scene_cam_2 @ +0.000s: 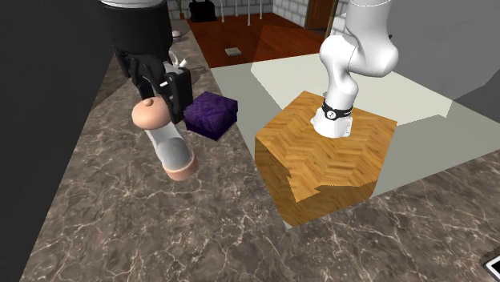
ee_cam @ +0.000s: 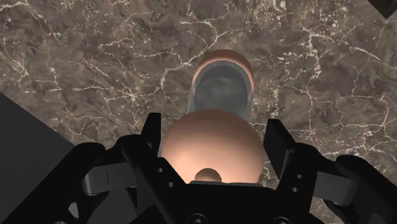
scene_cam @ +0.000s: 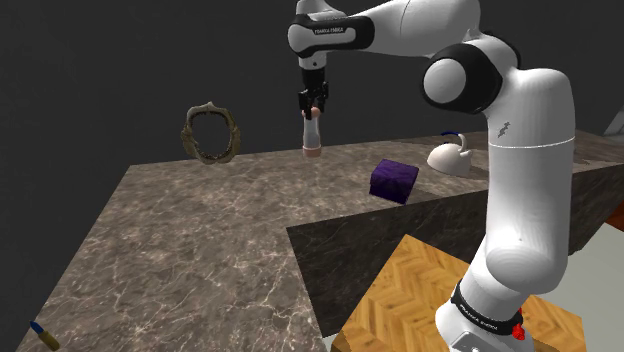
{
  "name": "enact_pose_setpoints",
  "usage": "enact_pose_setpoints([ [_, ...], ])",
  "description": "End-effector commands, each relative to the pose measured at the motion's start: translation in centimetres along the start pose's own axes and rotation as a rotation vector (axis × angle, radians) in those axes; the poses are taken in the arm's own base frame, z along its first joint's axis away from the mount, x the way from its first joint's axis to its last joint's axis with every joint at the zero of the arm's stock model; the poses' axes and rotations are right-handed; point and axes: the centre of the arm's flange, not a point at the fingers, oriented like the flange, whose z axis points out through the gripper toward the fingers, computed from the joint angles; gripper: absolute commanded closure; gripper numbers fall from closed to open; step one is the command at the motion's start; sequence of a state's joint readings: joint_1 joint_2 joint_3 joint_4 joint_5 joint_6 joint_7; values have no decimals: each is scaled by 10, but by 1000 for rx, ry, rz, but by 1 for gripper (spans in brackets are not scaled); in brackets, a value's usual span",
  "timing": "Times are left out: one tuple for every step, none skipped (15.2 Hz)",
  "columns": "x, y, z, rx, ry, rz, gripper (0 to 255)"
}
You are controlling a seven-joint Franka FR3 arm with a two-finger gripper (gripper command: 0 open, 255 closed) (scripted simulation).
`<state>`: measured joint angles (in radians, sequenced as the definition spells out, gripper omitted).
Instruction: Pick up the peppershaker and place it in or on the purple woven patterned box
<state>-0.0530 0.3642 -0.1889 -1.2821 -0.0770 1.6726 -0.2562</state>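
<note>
Black gripper (scene_cam: 314, 103) clamped on the peppershaker's (scene_cam: 312, 132) rounded pinkish top, upper middle of the shoulder view, purple woven box (scene_cam: 393, 181) apart at centre right, on the marble counter (scene_cam: 200, 240)

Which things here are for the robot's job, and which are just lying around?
For the job:
- pepper shaker, clasped in the gripper
- purple box, sitting on the counter

Just lying about:
- white teapot
- toothed jaw ring
- small blue-tipped thing at the counter's near corner, too small to name
</note>
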Motion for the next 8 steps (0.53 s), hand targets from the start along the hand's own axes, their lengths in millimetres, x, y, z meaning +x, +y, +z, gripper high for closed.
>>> enact_pose_setpoints([
  [-1, 2, -11, 0, 0, 0, 255],
  [-1, 3, -17, 0, 0, 0, 255],
  [-1, 4, -22, 0, 0, 0, 255],
  [-1, 5, -27, 0, 0, 0, 255],
  [-1, 5, -32, 0, 0, 0, 255],
  [-1, 6, -37, 0, 0, 0, 255],
  [-1, 7, -43, 0, 0, 0, 255],
  [-1, 8, -48, 0, 0, 0, 255],
])
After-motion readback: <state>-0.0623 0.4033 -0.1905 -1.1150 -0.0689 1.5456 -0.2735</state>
